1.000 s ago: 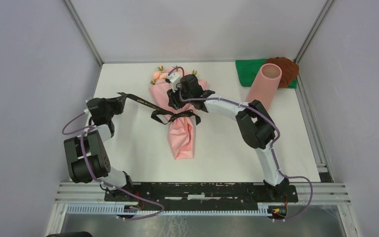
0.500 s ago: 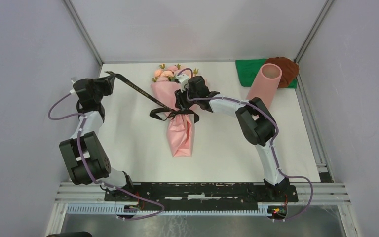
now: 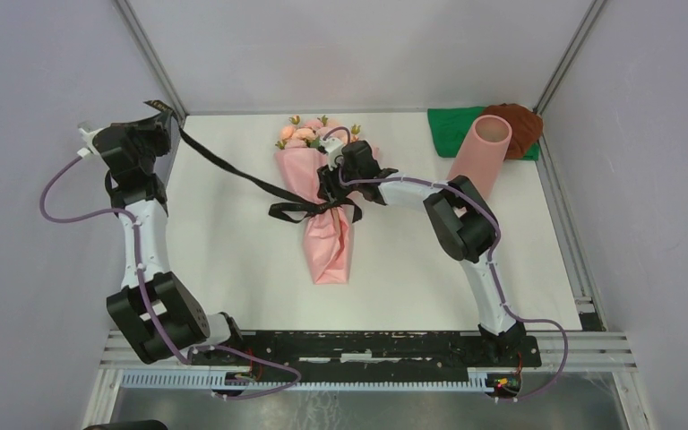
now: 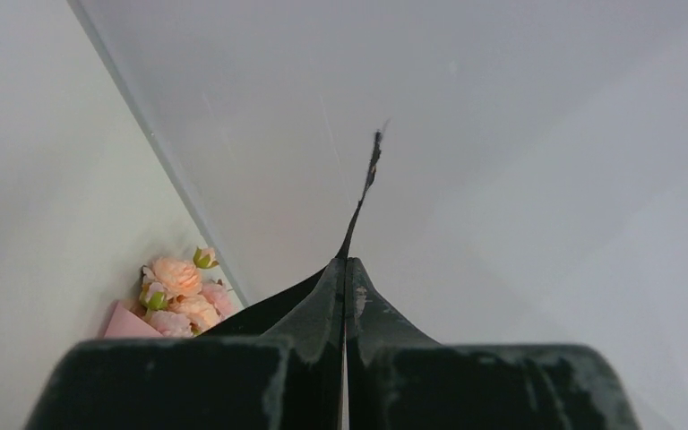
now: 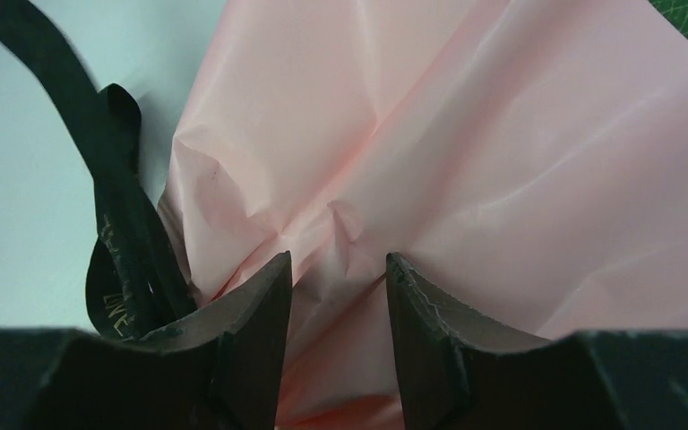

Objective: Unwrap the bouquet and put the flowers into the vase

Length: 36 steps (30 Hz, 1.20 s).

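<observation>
Currently the left gripper (image 3: 154, 125) is clamped fully shut on the end of the black ribbon (image 3: 233, 170), up and well to the left of the bouquet (image 3: 327, 224), close to the left wall. The ribbon runs with a slight sag from there to the bow (image 3: 313, 208) at the bouquet's waist. The right gripper (image 5: 339, 269) sits on the pink paper just above the bow, jaws partly apart with a crease of paper between them; a real pinch cannot be told.

Risks, as judged:
- The knot may cinch instead of slipping loose.
- With only a loose hold-down, the pull could drag the whole bouquet left.
- The ribbon could slide out of the left fingers.
- The left arm looks near its reach limit and the wall.
- The paper may tear or crush the flowers (image 3: 309, 134).

The bouquet lies mid-table, blooms at the far end. The vase (image 3: 484, 148) is far right of it, against a green cloth (image 3: 452, 130) and a brown bundle (image 3: 524, 125). The table (image 3: 233, 260) is white and matte, with plain grey walls and metal corner posts.
</observation>
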### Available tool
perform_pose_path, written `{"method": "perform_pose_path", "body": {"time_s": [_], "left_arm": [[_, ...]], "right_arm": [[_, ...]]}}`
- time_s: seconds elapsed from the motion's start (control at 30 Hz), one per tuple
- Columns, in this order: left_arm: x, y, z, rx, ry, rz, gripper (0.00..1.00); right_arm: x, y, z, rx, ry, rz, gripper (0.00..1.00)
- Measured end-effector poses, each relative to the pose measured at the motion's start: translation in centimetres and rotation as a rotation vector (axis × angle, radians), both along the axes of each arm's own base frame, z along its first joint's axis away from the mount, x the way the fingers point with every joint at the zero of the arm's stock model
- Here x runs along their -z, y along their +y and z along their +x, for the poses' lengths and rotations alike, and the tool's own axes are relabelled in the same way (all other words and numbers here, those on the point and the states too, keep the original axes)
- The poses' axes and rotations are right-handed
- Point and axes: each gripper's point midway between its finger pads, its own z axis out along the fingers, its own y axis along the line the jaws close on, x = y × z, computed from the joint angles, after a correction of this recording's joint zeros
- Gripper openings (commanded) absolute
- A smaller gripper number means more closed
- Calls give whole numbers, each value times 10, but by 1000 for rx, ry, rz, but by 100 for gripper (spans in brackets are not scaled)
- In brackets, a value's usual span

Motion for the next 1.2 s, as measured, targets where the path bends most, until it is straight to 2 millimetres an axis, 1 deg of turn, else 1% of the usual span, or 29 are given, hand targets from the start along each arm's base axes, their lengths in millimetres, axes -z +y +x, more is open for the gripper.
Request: {"method": "perform_pose_path", "body": {"time_s": [0.07,0.1,0.17,0.23,0.3,0.33,0.37,0.43,0.53,0.6,0.67,0.7,0.77,0.83,0.9,0.97,1.03,1.13,1.17,1.2], "left_arm": [[-14,1,-2,-11,-15,23,2],[-21,2,-3,-15,-22,37,8],[-28,1,-4,-14,-29,52,36],[-30,0,-4,-8,-26,73,71],[-25,-3,-4,0,-5,84,93],[-22,-5,-3,5,6,89,99],[-19,-9,-2,14,18,94,100],[-13,-20,0,40,33,106,100],[-1,-49,7,94,60,132,100],[8,-77,14,139,84,161,100],[20,-111,21,201,110,192,100],[26,-125,24,230,122,206,100],[46,-161,30,303,161,238,100],[68,-190,32,369,202,267,100],[89,-212,28,424,241,291,100],[109,-223,24,451,284,317,100],[125,-231,22,467,318,340,100],[157,-244,23,493,377,368,100],[173,-251,23,503,409,381,100],[184,-256,23,516,432,388,100]], "right_arm": [[0,0,0,-3,2,1,52],[0,1,-1,-4,2,2,53],[0,1,-1,-5,1,2,56],[0,0,-1,-10,-3,-4,58],[-4,0,-4,-18,-14,-18,60],[-8,-1,-6,-24,-22,-30,60],[-14,-1,-7,-26,-31,-37,62],[-32,-4,-10,-30,-62,-39,65],[-68,-8,-15,-31,-119,-18,70],[-99,-12,-21,-29,-166,10,74],[-123,-17,-24,-22,-211,33,75],[-132,-21,-27,-13,-230,41,75],[-142,-32,-33,0,-261,35,75],[-139,-44,-39,15,-275,6,75],[-126,-58,-46,30,-274,-41,75],[-106,-73,-54,46,-261,-98,75],[-79,-90,-62,64,-233,-165,75],[-42,-110,-77,73,-181,-248,75],[-34,-115,-81,74,-167,-267,75],[-28,-119,-84,76,-156,-282,75]]}}
